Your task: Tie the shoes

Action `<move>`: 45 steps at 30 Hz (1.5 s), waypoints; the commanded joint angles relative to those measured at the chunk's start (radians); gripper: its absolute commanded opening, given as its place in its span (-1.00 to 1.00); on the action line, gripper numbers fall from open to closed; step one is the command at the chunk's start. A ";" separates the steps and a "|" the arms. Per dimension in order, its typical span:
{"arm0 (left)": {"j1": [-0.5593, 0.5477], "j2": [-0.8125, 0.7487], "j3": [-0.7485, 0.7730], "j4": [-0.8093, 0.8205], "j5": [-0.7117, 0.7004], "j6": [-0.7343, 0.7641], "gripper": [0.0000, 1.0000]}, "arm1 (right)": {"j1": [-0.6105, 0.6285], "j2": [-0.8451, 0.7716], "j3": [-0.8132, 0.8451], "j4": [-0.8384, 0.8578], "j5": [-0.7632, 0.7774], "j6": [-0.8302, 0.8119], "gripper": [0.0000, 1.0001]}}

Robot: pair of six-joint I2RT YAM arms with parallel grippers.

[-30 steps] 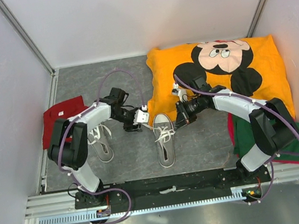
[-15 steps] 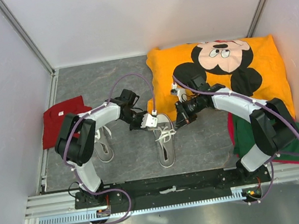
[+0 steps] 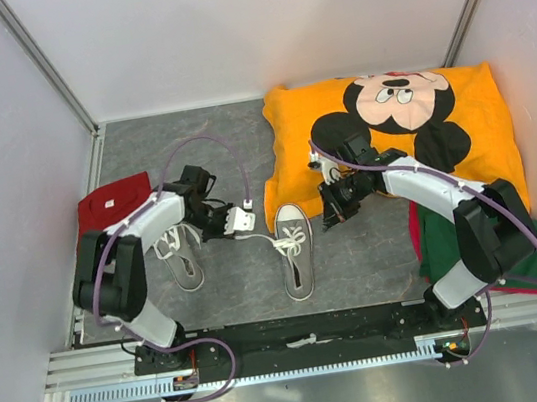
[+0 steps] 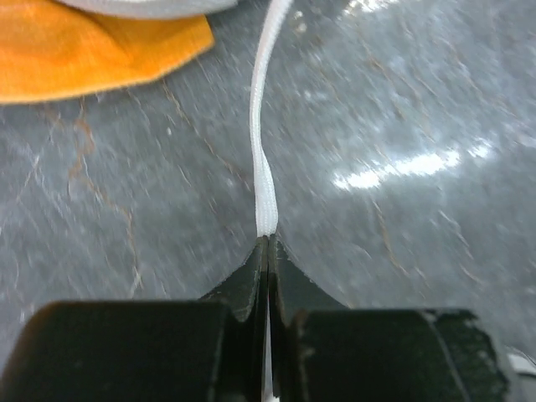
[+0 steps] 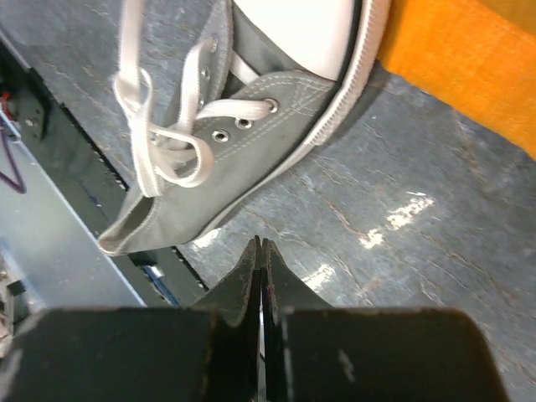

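Observation:
Two grey shoes with white toe caps lie on the grey floor. One shoe (image 3: 294,250) is in the middle and the other shoe (image 3: 182,259) lies partly under my left arm. My left gripper (image 3: 240,229) (image 4: 268,241) is shut on a white lace (image 4: 263,167), which runs slightly slack from its tips to the middle shoe. My right gripper (image 3: 335,217) (image 5: 261,243) is shut with nothing in it, just right of that shoe (image 5: 251,126). The shoe's laces (image 5: 159,142) are loosely crossed over the tongue.
An orange cartoon-mouse pillow (image 3: 390,132) covers the back right, its corner close to the middle shoe's toe. A red cloth (image 3: 108,210) lies at the left wall. Green and red cloths (image 3: 457,244) sit under my right arm. The black base rail (image 3: 298,333) runs along the near edge.
My left gripper reached right to the middle shoe, closed on a lace and drew back left, pulling it along. The right gripper stayed shut and shifted slightly.

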 commanded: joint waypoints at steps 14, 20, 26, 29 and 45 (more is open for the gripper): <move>0.000 -0.187 -0.083 -0.094 0.094 0.022 -0.97 | 0.004 0.087 0.047 0.173 -0.202 0.215 0.58; -0.002 -0.181 -0.085 -0.082 0.100 0.024 -0.97 | 0.027 0.159 0.061 0.204 -0.272 0.256 0.36; 0.000 -0.179 -0.085 -0.059 0.102 0.016 -0.97 | 0.058 0.184 0.056 0.218 -0.287 0.278 0.20; -0.002 -0.176 -0.081 -0.054 0.097 0.005 -0.97 | 0.058 0.181 0.055 0.207 -0.296 0.280 -0.07; 0.176 -0.280 -0.166 -0.146 0.069 0.122 -0.97 | 0.030 0.075 0.157 -0.090 0.056 -0.087 -1.00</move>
